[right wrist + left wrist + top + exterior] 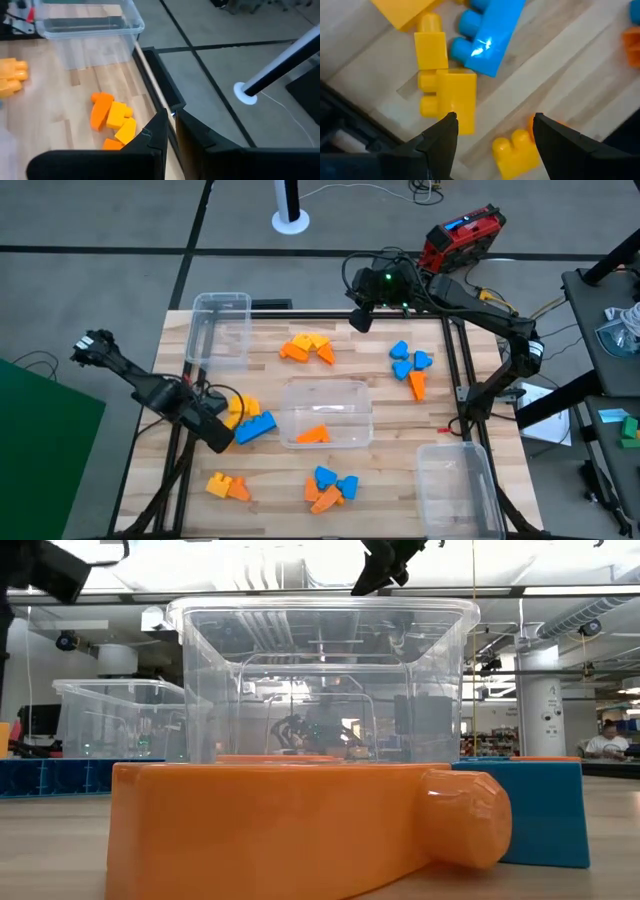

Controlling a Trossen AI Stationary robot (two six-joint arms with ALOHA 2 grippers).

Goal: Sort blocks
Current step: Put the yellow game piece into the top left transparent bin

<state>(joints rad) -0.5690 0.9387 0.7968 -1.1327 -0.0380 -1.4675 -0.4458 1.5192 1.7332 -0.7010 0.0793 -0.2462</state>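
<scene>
The left gripper (492,125) hangs wide open (holding nothing) over yellow blocks (447,90) at the desk's (400,430) left; the right gripper (171,120), closed and empty, waits at the far edge.

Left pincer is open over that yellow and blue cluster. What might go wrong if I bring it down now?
1. The left pincer hangs open with a yellow brick beside one fingertip and a second yellow block partly between its fingertips. Closing might pinch a corner or catch both.
2. The blue brick touches the yellow ones, so a descent could nudge it along too.
3. The middle bin holds only one orange block; a mixed grab would spoil the sorting.
</scene>
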